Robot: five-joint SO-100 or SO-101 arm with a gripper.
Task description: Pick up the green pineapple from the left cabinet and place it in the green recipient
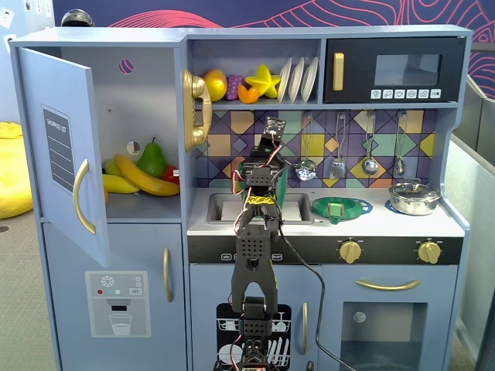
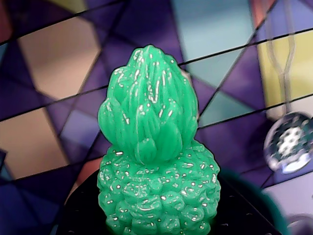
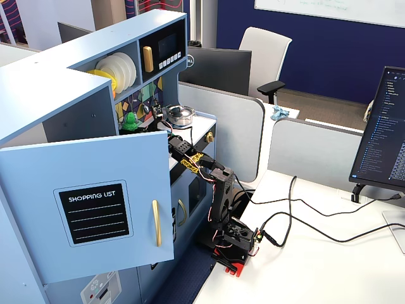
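Note:
In the wrist view the green pineapple (image 2: 156,166) fills the middle, upright, with its bumpy body between the black jaws of my gripper (image 2: 159,220) at the bottom edge. In a fixed view the pineapple (image 3: 130,121) shows above the counter at the gripper (image 3: 140,121). In the front fixed view the arm hides it; my gripper (image 1: 267,158) is raised before the tiled backsplash above the sink. The dark green recipient (image 1: 285,184) stands just behind the arm, mostly hidden. The left cabinet (image 1: 147,93) stands open, its door (image 1: 62,154) swung left.
A banana (image 1: 143,176) and a green pear (image 1: 152,158) lie in the open cabinet. A sink (image 1: 224,207), a shallow green strainer dish (image 1: 340,207) and a metal pot (image 1: 414,198) are on the counter. Utensils (image 1: 370,143) hang on the backsplash; a slotted spoon (image 2: 291,144) shows at the right.

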